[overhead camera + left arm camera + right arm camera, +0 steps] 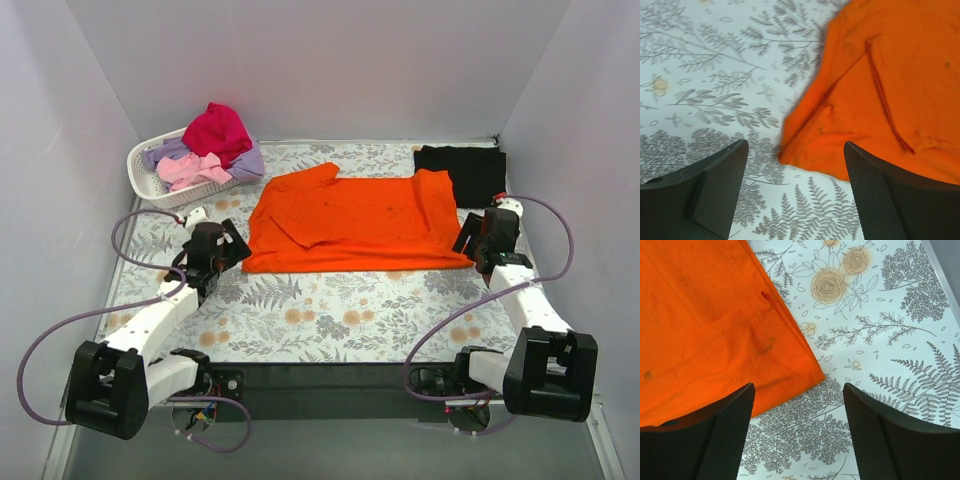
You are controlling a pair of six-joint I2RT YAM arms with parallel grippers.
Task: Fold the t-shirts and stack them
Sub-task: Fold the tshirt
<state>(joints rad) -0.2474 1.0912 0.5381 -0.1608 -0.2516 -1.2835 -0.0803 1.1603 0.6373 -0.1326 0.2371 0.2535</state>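
Top external: we see an orange t-shirt [360, 220] flat on the tabletop [330, 315], left hand [236, 244] and right hand [468, 240] open.

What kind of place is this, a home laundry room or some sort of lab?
Probably a lab test booth, not a home: plain white walls box in one table, a left arm and right arm are bolted at its near edge, and an orange t-shirt lies spread on the floral table cloth.
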